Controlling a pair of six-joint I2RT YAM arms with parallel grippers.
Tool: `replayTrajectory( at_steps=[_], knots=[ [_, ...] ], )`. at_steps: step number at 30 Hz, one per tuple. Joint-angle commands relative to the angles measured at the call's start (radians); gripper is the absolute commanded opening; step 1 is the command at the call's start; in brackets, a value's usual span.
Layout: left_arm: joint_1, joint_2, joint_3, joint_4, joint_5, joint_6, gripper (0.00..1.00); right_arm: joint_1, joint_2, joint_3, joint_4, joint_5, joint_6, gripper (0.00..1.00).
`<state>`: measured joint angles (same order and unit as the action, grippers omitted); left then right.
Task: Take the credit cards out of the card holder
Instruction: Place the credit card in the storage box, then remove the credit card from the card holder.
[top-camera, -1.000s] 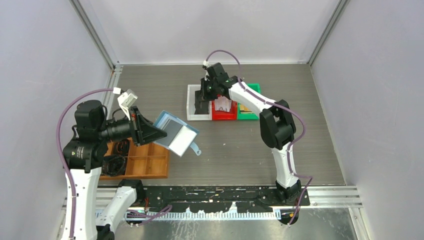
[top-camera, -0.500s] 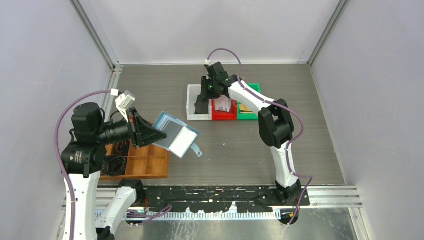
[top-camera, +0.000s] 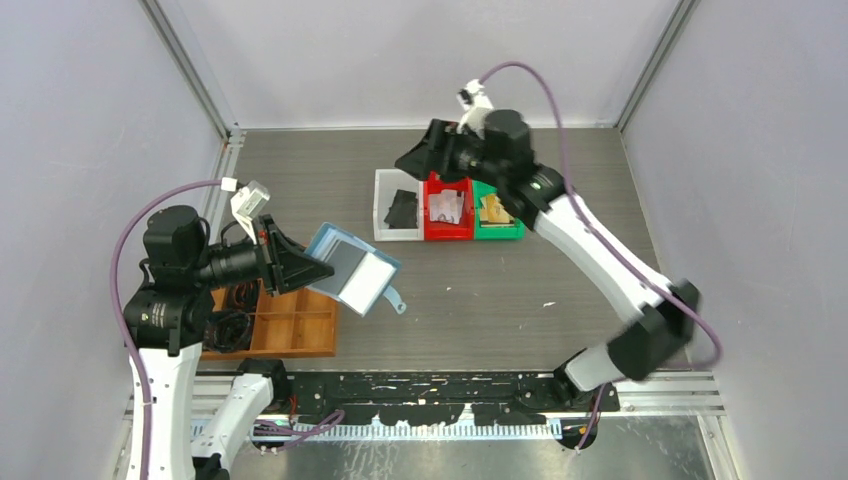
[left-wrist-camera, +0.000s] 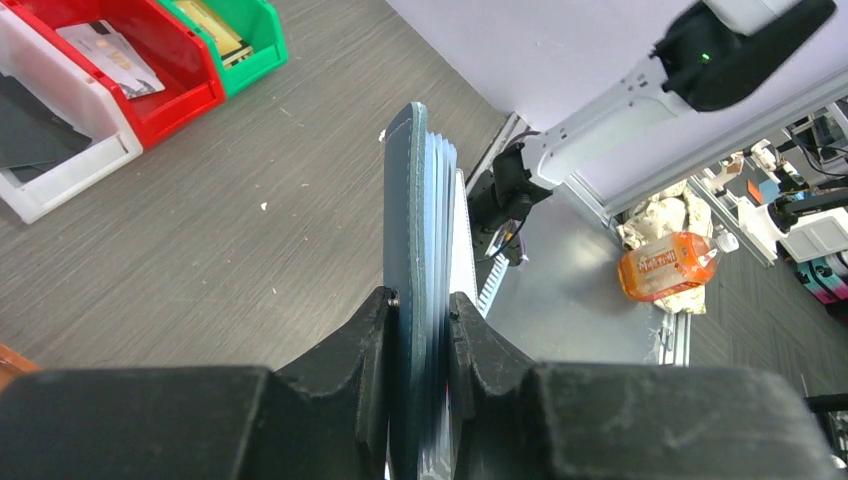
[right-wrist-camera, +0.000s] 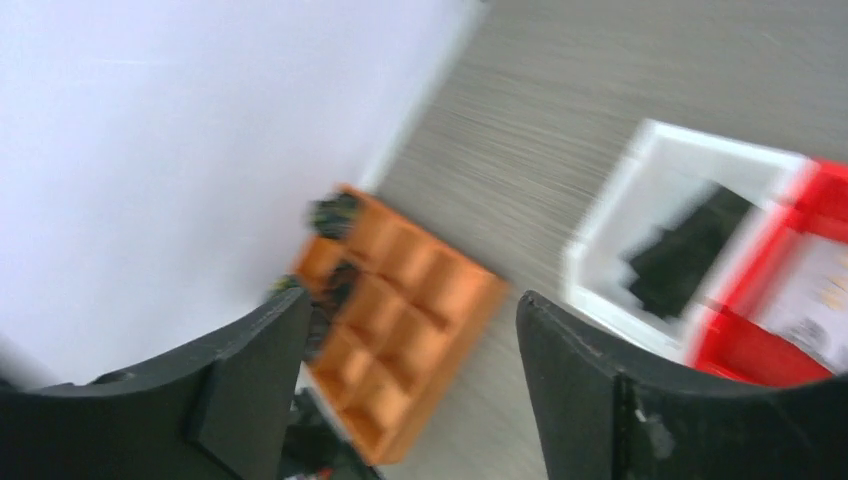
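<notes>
Teal-blue folding card holder (top-camera: 352, 270) is held open in the air, near-left of the white plastic bin (top-camera: 381, 205) and well apart from it, pinched by the left gripper (top-camera: 306, 267), while the right gripper (top-camera: 408, 160) hovers by the far edge of that bin, where a flat black credit card (top-camera: 402, 208) lies. From the left wrist, the holder stands edge-on between two black fingers (left-wrist-camera: 365, 340) pressed on it. From the right wrist, blurred, the right fingers (right-wrist-camera: 250, 370) are spread wide before the bin.

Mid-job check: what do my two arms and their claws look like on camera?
The left arm and right arm: white links, bulky black joints, a purple cable looping along each. The left claw and right claw: matte black, blocky wedge fingers.
</notes>
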<state>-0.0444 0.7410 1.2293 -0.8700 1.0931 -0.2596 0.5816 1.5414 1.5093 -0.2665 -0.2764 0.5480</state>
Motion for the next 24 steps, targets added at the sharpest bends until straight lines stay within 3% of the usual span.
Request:
replayTrajectory(
  at_steps=[1, 5, 11, 17, 21, 24],
  knots=[
    [0.006, -0.015, -0.002, 0.081, 0.043, -0.030, 0.00, 0.007, -0.201, -0.167, 0.348, -0.302, 0.217, 0.85],
    [0.006, -0.014, -0.012, 0.087, 0.049, -0.035, 0.00, 0.048, -0.276, -0.315, 0.537, -0.405, 0.389, 0.98],
    [0.006, -0.004, -0.011, 0.105, 0.064, -0.073, 0.00, 0.190, -0.323, -0.386, 0.462, -0.374, 0.269, 0.98],
    [0.006, 0.011, -0.011, 0.126, 0.076, -0.115, 0.00, 0.226, -0.325, -0.479, 0.623, -0.501, 0.327, 0.84],
    [0.005, 0.017, -0.022, 0.141, 0.074, -0.129, 0.00, 0.247, -0.324, -0.520, 0.716, -0.504, 0.379, 0.75],
    [0.006, 0.020, -0.034, 0.157, 0.072, -0.144, 0.00, 0.273, -0.297, -0.516, 0.724, -0.487, 0.393, 0.62]
  ],
)
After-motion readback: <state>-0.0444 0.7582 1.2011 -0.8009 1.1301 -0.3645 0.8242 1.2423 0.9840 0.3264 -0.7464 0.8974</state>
